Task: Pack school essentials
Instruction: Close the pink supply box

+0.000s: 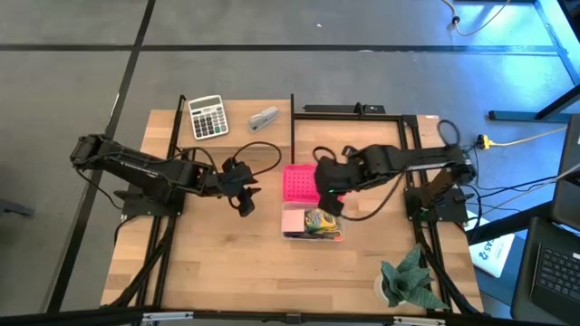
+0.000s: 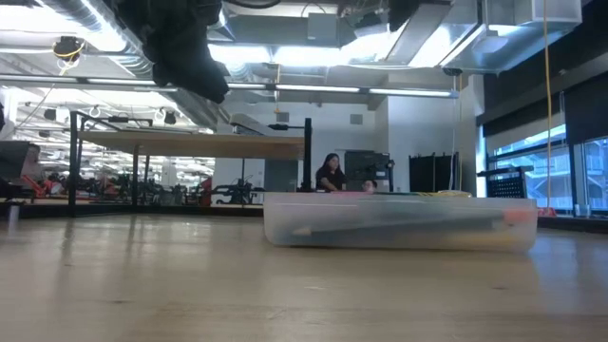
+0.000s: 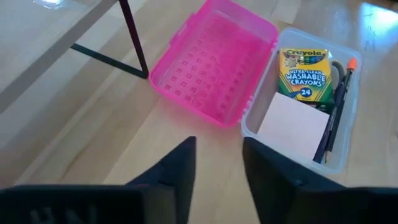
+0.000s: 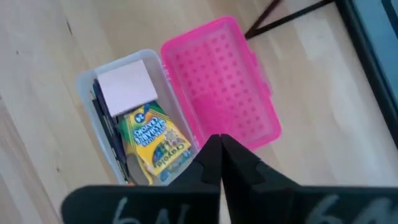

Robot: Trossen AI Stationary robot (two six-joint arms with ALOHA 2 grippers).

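A clear plastic pencil box [image 1: 311, 223] sits on the table with its pink lid [image 1: 300, 183] hinged open and lying flat on the far side. Inside lie the yellow-green crayon box [image 3: 303, 73], the pale pink note pad [image 3: 292, 122] and thin pencils [image 3: 334, 109] along one wall. Scissors and eraser do not show. My left gripper [image 3: 219, 171] hangs open, raised above the table to the left of the box. My right gripper [image 4: 220, 158] is shut, raised over the edge where the lid meets the box.
A white-grey calculator [image 1: 207, 116] and a small grey stapler [image 1: 264, 119] lie near the far edge. A black upright post [image 1: 292, 127] stands just beyond the pink lid. A teal-green object [image 1: 408, 279] sits at the near right corner. Bare wood lies near and left of the box.
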